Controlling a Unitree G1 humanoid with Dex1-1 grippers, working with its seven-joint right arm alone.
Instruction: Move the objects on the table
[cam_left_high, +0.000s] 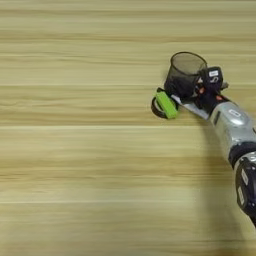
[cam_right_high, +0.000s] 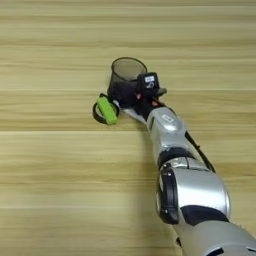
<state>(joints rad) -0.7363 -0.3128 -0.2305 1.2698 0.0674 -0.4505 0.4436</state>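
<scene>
The black mesh pen cup (cam_right_high: 126, 75) stood right of centre on the desk (cam_left_high: 75, 165); a nudge from the end effector (cam_right_high: 142, 92) beside it could tip it onto the lime-green block (cam_right_high: 107, 110). The arm reached from lower right, wrist perhaps touching the cup; finger spread unreadable.

Table (cam_left_high: 75, 150) matt streaky wood grain; on it, pen cup (cam_left_high: 186, 72) see-thru black wire mesh, beside cup glossy green plastic block (cam_left_high: 166, 104), forearm (cam_right_high: 165, 130) shiny silver metal.
</scene>
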